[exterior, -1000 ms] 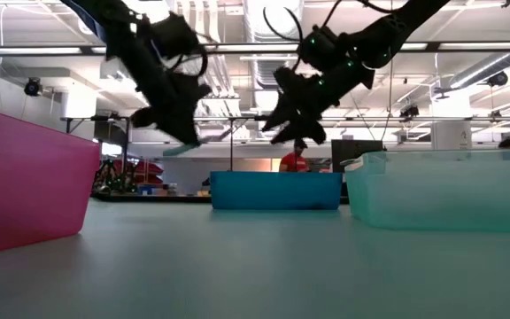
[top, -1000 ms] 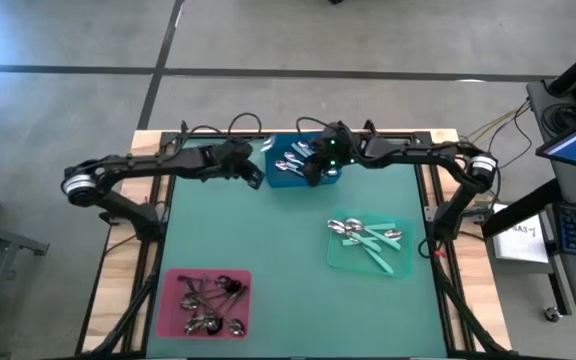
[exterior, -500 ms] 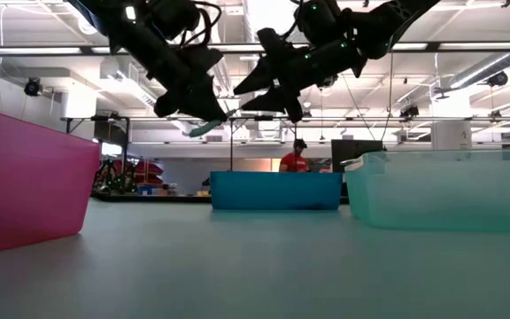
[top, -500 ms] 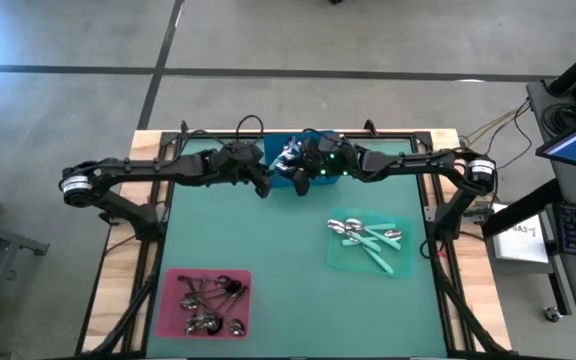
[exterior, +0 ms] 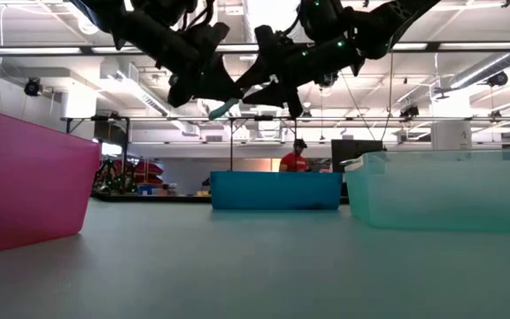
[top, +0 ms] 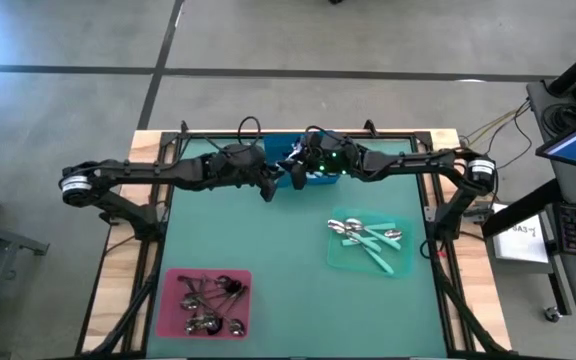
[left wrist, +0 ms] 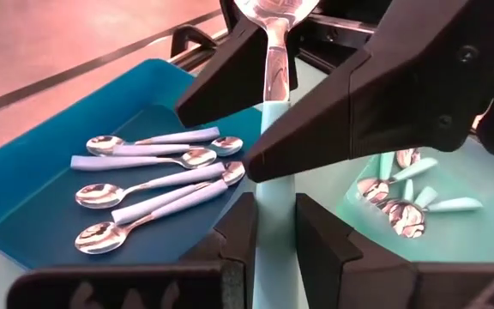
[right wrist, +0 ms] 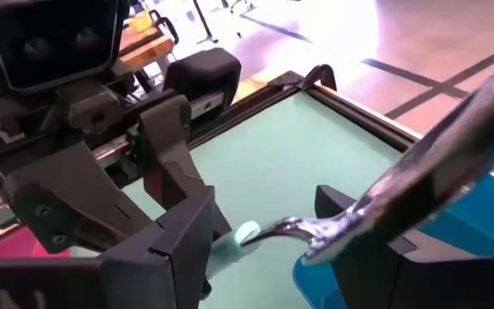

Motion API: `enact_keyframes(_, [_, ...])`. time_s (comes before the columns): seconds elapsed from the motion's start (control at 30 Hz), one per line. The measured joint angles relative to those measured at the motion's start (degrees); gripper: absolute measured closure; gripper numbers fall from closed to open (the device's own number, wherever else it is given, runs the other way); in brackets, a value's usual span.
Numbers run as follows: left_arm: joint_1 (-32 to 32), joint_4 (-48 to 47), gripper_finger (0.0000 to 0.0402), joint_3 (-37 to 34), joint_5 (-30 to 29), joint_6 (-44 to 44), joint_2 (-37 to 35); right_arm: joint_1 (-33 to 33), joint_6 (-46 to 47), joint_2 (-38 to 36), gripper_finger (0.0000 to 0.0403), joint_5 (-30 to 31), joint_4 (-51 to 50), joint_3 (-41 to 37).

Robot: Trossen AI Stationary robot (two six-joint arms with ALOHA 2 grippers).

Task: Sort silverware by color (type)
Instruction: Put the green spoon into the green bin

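Item in hand: one teal-handled spoon [left wrist: 268, 129], clamped by its handle in the left gripper [top: 267, 186] and held in the air beside the blue tray [top: 320, 176]. The right gripper [top: 294, 176] is set wide about the spoon's bowl end; a hand-over is judged under way, contact not confirmed.

Blue tray: several pale-handled spoons [left wrist: 148, 176] are held. Green tray [top: 340, 258]: teal-handled spoons [top: 368, 238] are laid in. Pink tray [top: 171, 318]: dark-handled spoons [top: 211, 301] are heaped.

No loose spoons are seen on the table [top: 288, 280]. Sorting is judged nearly done; this spoon is left to be placed, likely in the green tray.
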Motion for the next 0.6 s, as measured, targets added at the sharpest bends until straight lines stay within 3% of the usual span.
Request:
enact_keyframes(0.17, [0.0, 0.0, 0.0362, 0.0, -0.1, 0.0, 0.0, 0.0, 0.0, 0.0, 0.0244, 0.0, 0.6, 0.0])
enact_keyframes(0.37, [0.0, 1.0, 0.0343, 0.0, -0.4, 0.6, 0.2, 0.1, -0.4, 0.0, 0.0368, -1.3, 1.9, 0.1])
enact_keyframes(0.6, [0.0, 0.5, 0.0312, 0.0, -0.3, 1.3, 0.1, -0.4, -3.9, -0.2, 0.0386, 0.6, -3.3, 2.5])
